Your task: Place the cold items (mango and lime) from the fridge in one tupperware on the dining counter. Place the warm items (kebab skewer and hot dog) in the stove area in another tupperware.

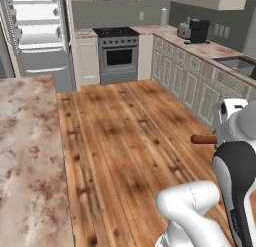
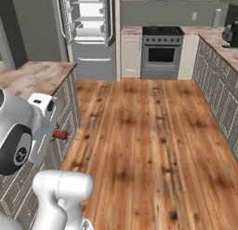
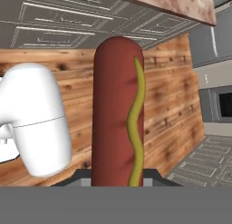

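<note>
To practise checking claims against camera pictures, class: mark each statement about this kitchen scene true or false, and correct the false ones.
1. The gripper is shut on the hot dog. True.
2. The hot dog is plain, with no sauce. False: a yellow-green line of mustard runs along it.
3. The fridge door stands open, showing white shelves. True.
4. The hot dog lies on the stove. False: it is held in the air over the wooden floor, far from the stove.
5. A tupperware tray sits on the dining counter in view. False: the part of the marbled top that shows carries no tray.
</note>
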You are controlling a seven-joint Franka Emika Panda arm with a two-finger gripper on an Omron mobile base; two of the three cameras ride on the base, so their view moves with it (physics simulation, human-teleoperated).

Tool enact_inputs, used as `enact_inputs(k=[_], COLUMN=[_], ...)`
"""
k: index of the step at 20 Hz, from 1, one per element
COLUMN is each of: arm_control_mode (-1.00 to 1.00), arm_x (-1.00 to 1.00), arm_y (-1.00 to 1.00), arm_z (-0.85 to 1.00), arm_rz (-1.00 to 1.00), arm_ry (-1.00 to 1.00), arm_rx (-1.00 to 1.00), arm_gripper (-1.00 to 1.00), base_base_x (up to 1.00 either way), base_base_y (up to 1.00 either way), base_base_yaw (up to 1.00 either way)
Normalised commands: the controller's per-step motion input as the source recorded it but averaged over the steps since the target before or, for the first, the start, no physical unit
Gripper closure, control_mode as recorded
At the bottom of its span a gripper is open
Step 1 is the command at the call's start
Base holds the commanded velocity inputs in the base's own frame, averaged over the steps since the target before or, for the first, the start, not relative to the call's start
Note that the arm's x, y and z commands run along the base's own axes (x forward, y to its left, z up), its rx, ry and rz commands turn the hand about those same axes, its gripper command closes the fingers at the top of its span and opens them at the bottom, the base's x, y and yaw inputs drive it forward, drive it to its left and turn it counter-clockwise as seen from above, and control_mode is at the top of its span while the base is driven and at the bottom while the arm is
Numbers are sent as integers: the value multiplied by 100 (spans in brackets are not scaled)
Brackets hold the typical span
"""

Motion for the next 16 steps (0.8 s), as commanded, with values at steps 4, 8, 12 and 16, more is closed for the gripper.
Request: enact_inputs(k=[4,8,12,16], arm_control_mode=[100,100,100,100], arm_x=[0,0,0,0], arm_y=[0,0,0,0], arm_z=[0,0,0,0], arm_rz=[0,0,0,0], arm_ry=[0,0,0,0], arm_rx=[0,0,0,0], arm_gripper=[100,100,100,100], base_base_x=[-100,-100,-100,-100], base_base_y=[3,8,16,17], base_base_yaw=[0,0,1,3])
